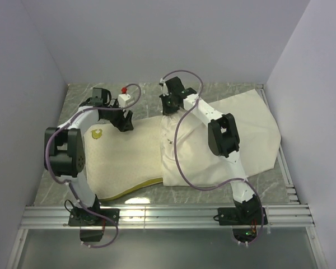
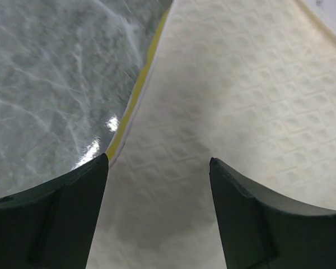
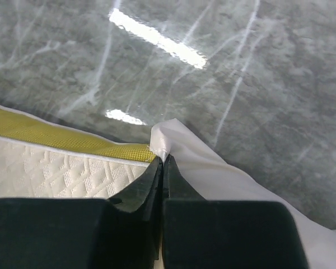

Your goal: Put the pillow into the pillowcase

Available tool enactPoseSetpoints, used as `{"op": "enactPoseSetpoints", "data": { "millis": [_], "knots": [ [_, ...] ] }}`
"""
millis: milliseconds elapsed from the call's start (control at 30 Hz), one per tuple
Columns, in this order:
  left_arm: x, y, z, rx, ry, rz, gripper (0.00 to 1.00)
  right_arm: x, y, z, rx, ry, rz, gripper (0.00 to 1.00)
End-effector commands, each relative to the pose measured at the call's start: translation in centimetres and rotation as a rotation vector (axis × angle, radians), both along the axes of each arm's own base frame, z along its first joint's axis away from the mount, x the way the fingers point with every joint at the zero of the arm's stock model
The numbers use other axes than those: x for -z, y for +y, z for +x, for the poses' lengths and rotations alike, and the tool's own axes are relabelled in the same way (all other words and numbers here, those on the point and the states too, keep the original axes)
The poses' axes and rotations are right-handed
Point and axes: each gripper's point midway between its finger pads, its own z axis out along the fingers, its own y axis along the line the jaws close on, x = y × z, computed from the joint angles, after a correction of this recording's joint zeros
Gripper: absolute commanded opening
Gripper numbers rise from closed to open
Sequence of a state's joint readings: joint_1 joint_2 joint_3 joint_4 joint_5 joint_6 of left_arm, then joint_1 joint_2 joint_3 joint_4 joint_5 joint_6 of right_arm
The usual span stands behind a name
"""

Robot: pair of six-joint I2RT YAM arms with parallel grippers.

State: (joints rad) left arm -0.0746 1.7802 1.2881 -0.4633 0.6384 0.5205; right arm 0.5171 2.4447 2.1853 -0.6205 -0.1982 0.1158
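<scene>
1. Black fingers of the right hand are clenched on a folded corner of the pillowcase, and the white cloth pokes up just past their tips.
2. Toward 9 o'clock of that pinch, the pillow shows its quilted cream face and its yellow band.
3. Over in the left wrist view, the left hand is released. Its fingers are spread wide over the pillow's quilted face with nothing between them. The band runs off toward 12 o'clock beside the grey marbled worktop.
4. From above, the pillow lies flat on the worktop's 9 o'clock half, and the pillowcase spreads limp and wrinkled from the middle toward 3 o'clock.
5. At its 3 o'clock end the pillow meets the pillowcase's edge. Most of the pillow lies outside, and I cannot tell whether that end is inside.
6. Both hands sit along the pillow's 12 o'clock edge.
</scene>
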Motion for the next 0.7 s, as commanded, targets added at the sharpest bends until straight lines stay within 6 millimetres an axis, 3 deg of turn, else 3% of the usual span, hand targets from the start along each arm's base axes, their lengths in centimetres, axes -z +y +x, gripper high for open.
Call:
{"op": "enactPoseSetpoints", "data": {
  "millis": [0,67,133,167,267,300,467,667],
  "knots": [
    [1.6,-0.8,-1.8,0.211,0.045,-0.028,0.78,-2.9,2.9,-2.1,-0.08,0.017,0.129,0.0],
    [2.5,-1.0,-1.8,0.225,0.06,-0.044,0.74,-4.9,4.0,-2.7,-0.101,-0.003,0.172,0.0],
    [3.0,-1.7,-2.2,0.261,0.077,-0.077,0.65,-6.5,4.8,-3.4,-0.128,-0.016,0.208,0.0],
    [3.0,-2.2,-2.3,0.287,0.074,-0.082,0.44,-6.9,5.5,-4.0,-0.144,-0.012,0.223,0.0],
    [1.2,-3.6,-2.2,0.321,0.018,-0.13,0.08,-8.5,6.6,-4.7,-0.172,-0.027,0.256,0.0],
    [-0.5,-4.2,-2.3,0.335,-0.019,-0.146,0.03,-9.1,7.3,-5.1,-0.187,-0.034,0.268,0.0],
    [-6.7,-7.5,-3.6,0.452,-0.149,-0.219,0.0,-11.4,9.7,-6.4,-0.237,-0.029,0.334,0.0],
    [-10.4,-9.4,-4.7,0.473,-0.213,-0.285,0.0,-14.2,12.3,-8.6,-0.277,-0.024,0.416,0.0]
  ]
}}
